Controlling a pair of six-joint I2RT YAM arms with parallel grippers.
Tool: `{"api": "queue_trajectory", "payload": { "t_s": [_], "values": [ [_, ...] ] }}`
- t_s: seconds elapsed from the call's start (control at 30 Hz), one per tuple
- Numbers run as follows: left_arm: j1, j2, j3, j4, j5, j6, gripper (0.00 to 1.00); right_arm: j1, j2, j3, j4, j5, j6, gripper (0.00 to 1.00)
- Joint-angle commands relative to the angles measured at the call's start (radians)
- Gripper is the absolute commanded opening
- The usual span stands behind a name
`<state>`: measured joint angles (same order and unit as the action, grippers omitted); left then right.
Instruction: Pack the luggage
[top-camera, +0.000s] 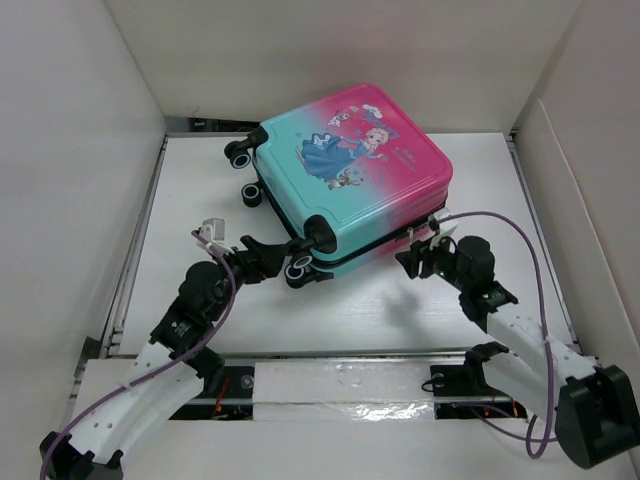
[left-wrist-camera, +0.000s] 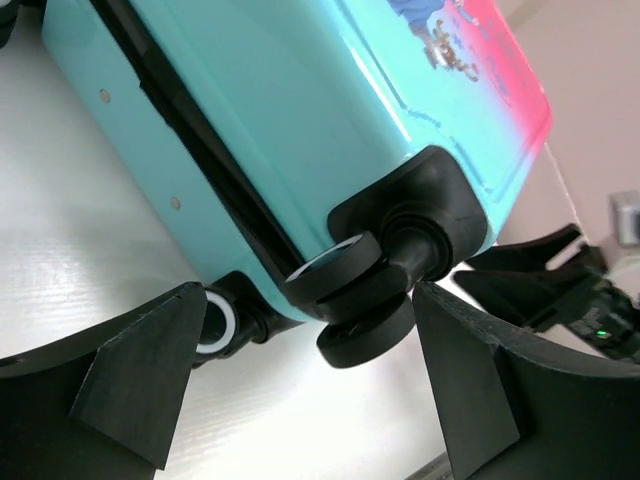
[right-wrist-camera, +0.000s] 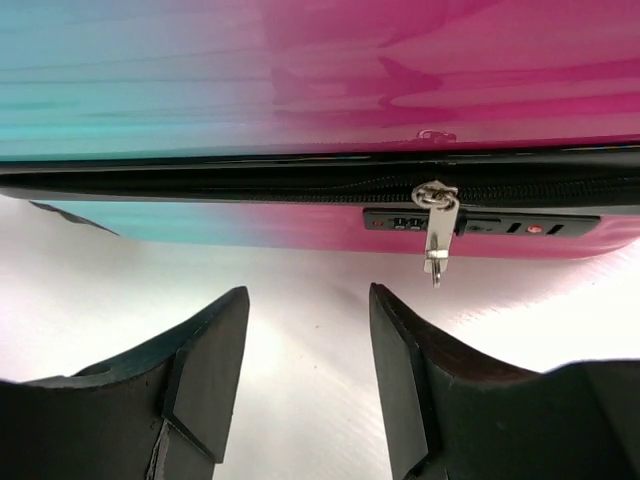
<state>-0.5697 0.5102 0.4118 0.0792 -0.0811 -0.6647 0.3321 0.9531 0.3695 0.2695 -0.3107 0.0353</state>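
**A:** What is the surface underneath?

**B:** A white table (top-camera: 350, 320), faintly grained, with soft shadows lying on it.

**A:** And around it?

**B:** Plain pale panels. A left wall (top-camera: 70, 150) stands along the left edge, a right wall (top-camera: 590, 200) along the right, and a back wall (top-camera: 340, 50) closes the far side.

**A:** Anything at the edges?

**B:** A metal left rail (top-camera: 129, 270) runs at the foot of the left wall, and a right rail (top-camera: 521, 175) runs along the opposite side. Nearest the camera lies a white front ledge (top-camera: 340, 378), parted from the table by a dark slot. A glossy clear strip (top-camera: 340, 410) lies along that ledge.
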Motion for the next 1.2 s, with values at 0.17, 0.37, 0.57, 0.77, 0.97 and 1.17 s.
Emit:
{"api": "queue_trajectory", "payload": {
  "t_s": [0.17,0.37,0.57,0.77,0.97,1.17],
  "values": [
    [-0.004,0.031,0.027,-0.036,0.044,0.005,0.82,-0.093,-0.065,0.078,-0.085,0.046,-0.021,0.68],
    [-0.004,0.082,0.048,0.068,0.075,0.000,0.82,-0.102,0.165,0.259,-0.198,0.042,-0.136,0.66],
    [-0.004,0.152,0.038,0.181,0.159,0.025,0.82,-0.102,0.245,0.240,-0.101,-0.034,-0.124,0.55],
    [-0.004,0.224,0.042,0.241,0.181,0.051,0.81,-0.102,0.292,0.215,-0.010,-0.047,-0.120,0.50],
    [-0.004,0.292,0.030,0.326,0.201,0.059,0.77,-0.102,0.325,0.172,0.155,-0.077,-0.095,0.23],
    [-0.004,0.352,0.027,0.421,0.244,0.054,0.62,-0.042,0.262,0.111,0.188,-0.050,-0.068,0.00]
  ]
}}
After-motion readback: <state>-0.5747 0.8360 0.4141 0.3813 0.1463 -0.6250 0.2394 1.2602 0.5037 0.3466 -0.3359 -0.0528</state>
